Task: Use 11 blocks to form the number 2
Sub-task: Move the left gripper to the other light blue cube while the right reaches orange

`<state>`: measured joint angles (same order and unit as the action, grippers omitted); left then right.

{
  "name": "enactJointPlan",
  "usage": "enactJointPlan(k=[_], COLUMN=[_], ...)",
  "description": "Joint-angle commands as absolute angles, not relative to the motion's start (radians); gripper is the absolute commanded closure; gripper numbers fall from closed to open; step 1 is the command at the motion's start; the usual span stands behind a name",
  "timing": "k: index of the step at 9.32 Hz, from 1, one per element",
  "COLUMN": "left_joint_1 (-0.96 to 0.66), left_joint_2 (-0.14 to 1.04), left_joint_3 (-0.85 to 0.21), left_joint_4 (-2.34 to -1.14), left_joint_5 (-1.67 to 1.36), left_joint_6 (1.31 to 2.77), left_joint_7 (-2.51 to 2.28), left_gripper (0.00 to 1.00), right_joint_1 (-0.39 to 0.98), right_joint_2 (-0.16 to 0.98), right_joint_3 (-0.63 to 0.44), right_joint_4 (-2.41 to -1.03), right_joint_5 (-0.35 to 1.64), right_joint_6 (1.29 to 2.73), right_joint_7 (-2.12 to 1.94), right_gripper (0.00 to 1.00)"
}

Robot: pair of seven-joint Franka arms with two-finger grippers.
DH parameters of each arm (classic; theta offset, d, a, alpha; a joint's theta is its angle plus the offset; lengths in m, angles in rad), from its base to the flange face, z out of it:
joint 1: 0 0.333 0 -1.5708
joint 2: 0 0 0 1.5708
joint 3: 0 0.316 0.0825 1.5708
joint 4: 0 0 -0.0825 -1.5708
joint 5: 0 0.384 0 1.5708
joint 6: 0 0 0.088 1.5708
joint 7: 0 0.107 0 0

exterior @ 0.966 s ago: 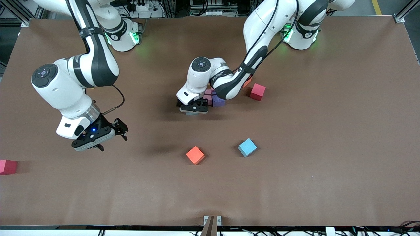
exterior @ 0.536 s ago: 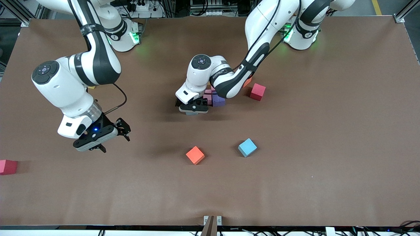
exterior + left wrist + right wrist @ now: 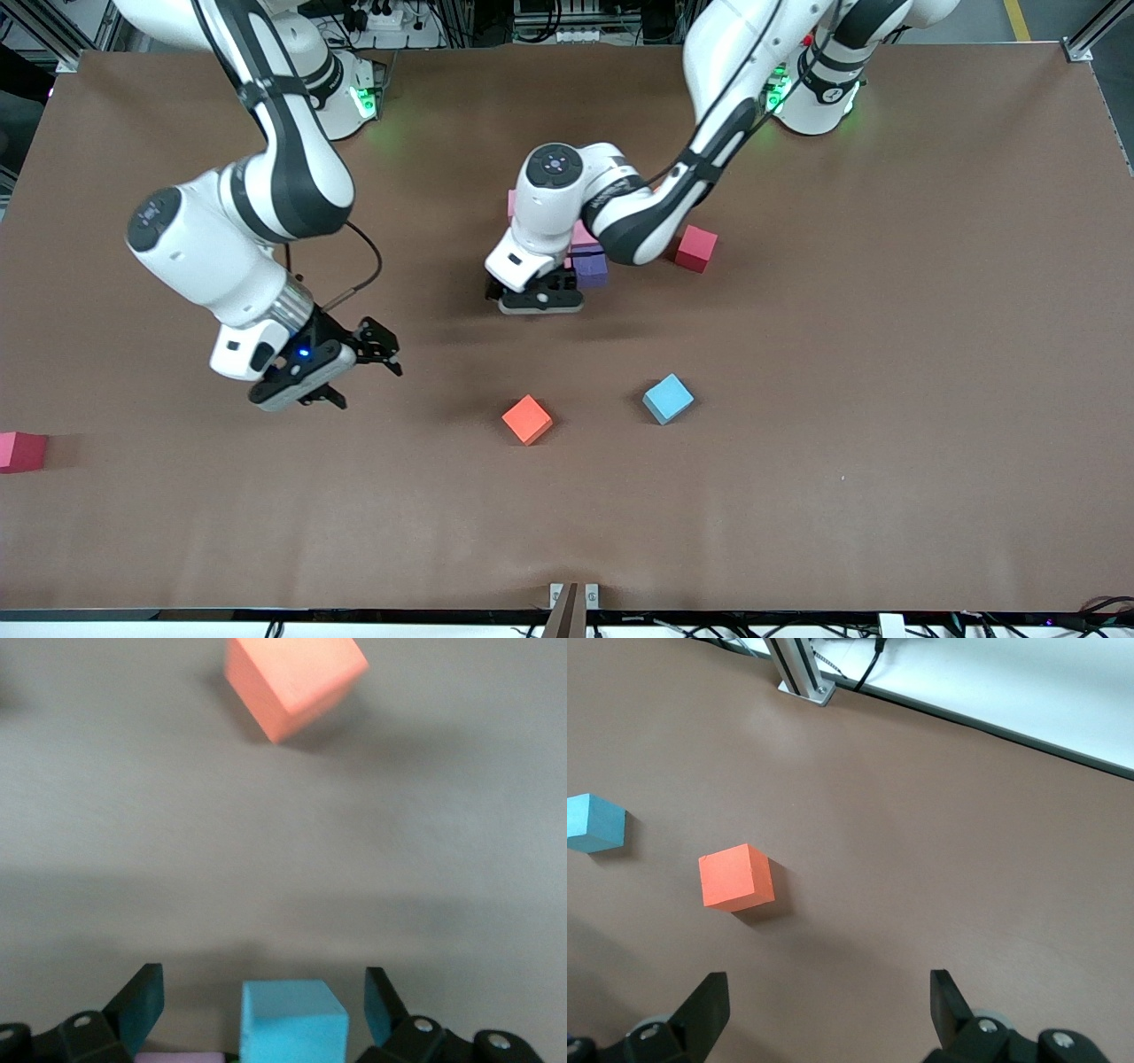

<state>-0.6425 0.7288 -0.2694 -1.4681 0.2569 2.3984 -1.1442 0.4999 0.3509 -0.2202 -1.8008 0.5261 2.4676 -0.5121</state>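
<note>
Your partly built number 2 sits mid-table, mostly hidden under the left arm; you can count one purple cube, bits of pink, and one light blue cube at its near end. The left gripper hangs over that blue cube, jaws wide, not touching it. Two loose blocks lie nearer the front camera: one orange block and one blue block. Two red cubes: one beside the cluster, one far out on the right arm's side. The right gripper hovers over bare table, jaws wide and empty.

Brown table w/ blocks (scattered)
</note>
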Motion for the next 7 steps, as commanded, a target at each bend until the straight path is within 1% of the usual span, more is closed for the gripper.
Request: enactJointPlan(k=[1,4,5,6,7], left_joint_1=[-0.541,-0.366,-0.318,-0.304,-0.305], left_joint_2=[0.696,0.654,0.649,0.65,0.663], left_joint_3=[-0.268,-0.268,-0.268,-0.265,-0.253], left_joint_4=[-1.496,-1.491,-1.493,-1.493,-1.491], left_joint_5=[0.233,0.12,0.121,0.123,0.12], left_joint_6=[2.343,2.205,2.197,2.197,2.197], left_joint_7=[-1.155,-1.245,-1.249,-1.255,-1.272], left_gripper=[0.0,0.0,0.0,0.0,0.0], right_joint_1=[0.529,0.589,0.609,0.629,0.655], right_joint_2=[0.412,0.521,0.564,0.59,0.619], right_joint_3=[-0.216,-0.112,-0.089,-0.059,-0.045], right_joint_4=[-1.798,-1.851,-1.847,-1.841,-1.824], right_joint_5=[0.609,0.612,0.615,0.649,0.699], right_joint_6=[2.547,2.904,2.966,2.997,2.999], right_joint_7=[-0.569,-0.566,-0.566,-0.566,-0.566], right_gripper=[0.0,0.0,0.0,0.0,0.0])
